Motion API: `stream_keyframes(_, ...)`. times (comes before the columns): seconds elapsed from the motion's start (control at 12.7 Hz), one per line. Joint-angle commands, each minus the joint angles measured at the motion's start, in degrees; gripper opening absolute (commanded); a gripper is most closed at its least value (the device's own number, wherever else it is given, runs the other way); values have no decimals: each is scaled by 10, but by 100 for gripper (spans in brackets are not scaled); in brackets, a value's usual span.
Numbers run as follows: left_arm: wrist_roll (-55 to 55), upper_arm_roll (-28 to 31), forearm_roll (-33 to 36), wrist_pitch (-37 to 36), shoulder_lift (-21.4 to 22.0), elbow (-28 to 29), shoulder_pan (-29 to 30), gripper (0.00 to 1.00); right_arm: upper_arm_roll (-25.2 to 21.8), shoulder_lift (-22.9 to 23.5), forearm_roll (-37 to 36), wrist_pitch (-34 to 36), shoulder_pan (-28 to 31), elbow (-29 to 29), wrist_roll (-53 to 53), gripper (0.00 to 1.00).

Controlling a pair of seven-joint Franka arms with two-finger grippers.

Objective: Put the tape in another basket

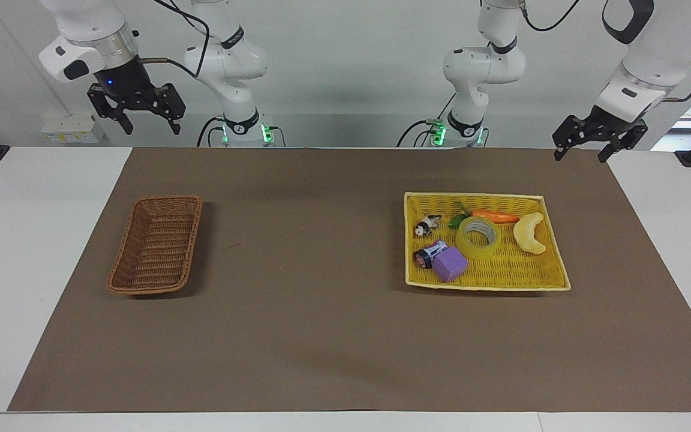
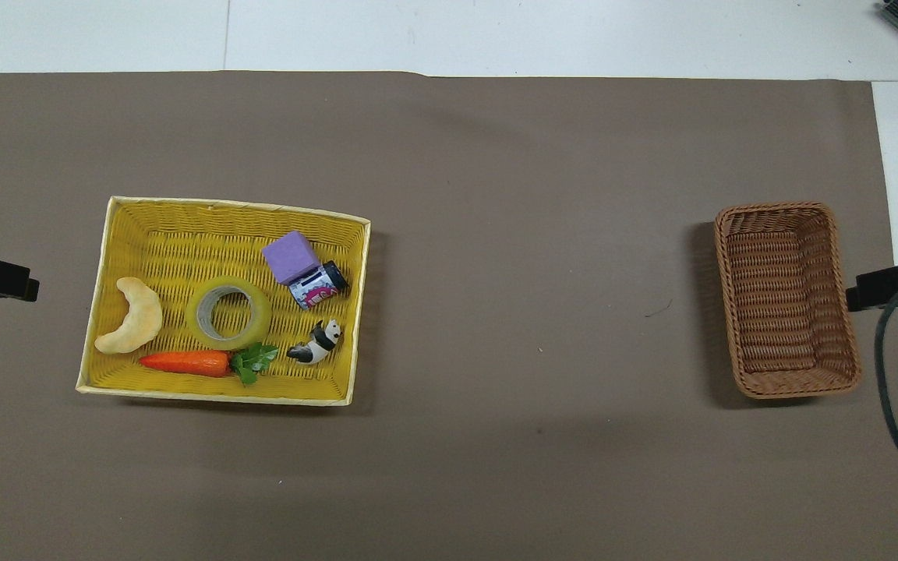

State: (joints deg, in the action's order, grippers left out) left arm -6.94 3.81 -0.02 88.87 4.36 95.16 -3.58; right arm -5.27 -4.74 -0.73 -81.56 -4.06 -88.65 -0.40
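I see the yellow translucent roll of packing tape (image 1: 478, 237) lying flat in the middle of a wide, bright yellow woven tray (image 1: 546, 282) toward my left arm's end of the table, hemmed in by an orange toy carrot (image 1: 495, 216), a pale crescent toy (image 1: 530, 233), a purple cube (image 1: 450, 264), a small printed can (image 1: 430, 254) and a panda figurine (image 1: 426, 225). The narrow brown wicker basket (image 1: 156, 245) sits well apart toward the right arm's end, with bare brown mat (image 1: 309, 288) between them. My left gripper (image 1: 582, 153) and right gripper (image 1: 150, 126) both hang raised over the table's left and right ends, fingers spread wide, holding nothing.
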Motion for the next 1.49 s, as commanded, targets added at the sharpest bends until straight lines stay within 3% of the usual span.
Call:
stream_keyframes(0.0,-4,-2,-1,5,21,25,2,100,2,5,11,11,8,10,-14,100)
stream_keyframes(1.41,-8,-2,-1,6,25,32,1,100,2,5,11,11,8,10,-14,100)
